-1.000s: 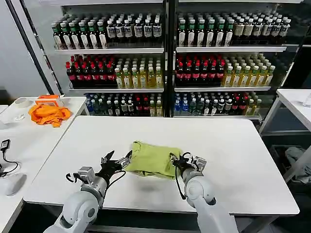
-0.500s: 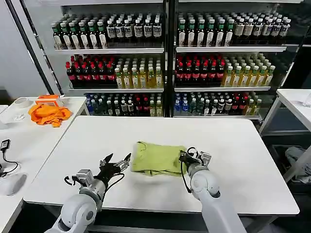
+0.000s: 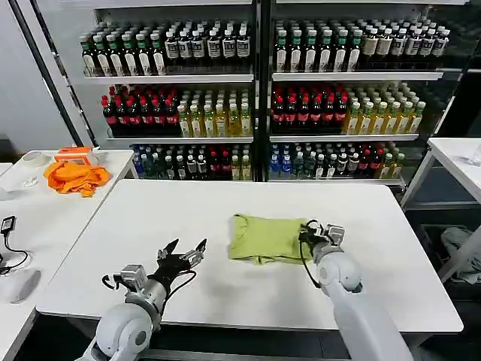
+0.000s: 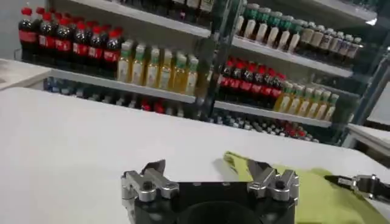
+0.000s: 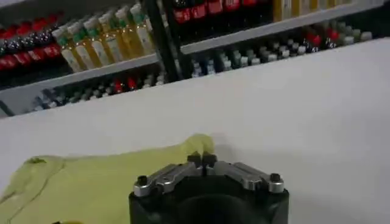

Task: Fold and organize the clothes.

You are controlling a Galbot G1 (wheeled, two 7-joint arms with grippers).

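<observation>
The clothes are one light yellow-green T-shirt [image 3: 264, 239], folded into a small bundle and lying right of centre on the white table [image 3: 225, 203]. My right gripper [image 3: 310, 235] is shut on the shirt's right edge. In the right wrist view its closed fingertips [image 5: 202, 160] pinch a corner of the T-shirt [image 5: 91, 189]. My left gripper [image 3: 185, 254] hovers open near the table's front, a short gap left of the shirt and touching nothing. From the left wrist, the open left gripper [image 4: 207, 171] faces the T-shirt [image 4: 317, 196] beyond it.
A bright orange cloth [image 3: 75, 177] and a white roll [image 3: 34, 159] lie on the side table to the left. Shelves of bottles [image 3: 255, 90] stand behind the table. Another white table [image 3: 458, 158] stands at the right. A cable and a mouse [image 3: 19, 284] sit at the near left.
My right gripper has slid to the right, dragging the T-shirt with it. The gap between the shirt and the open left gripper has widened; the left gripper stays almost in place.
</observation>
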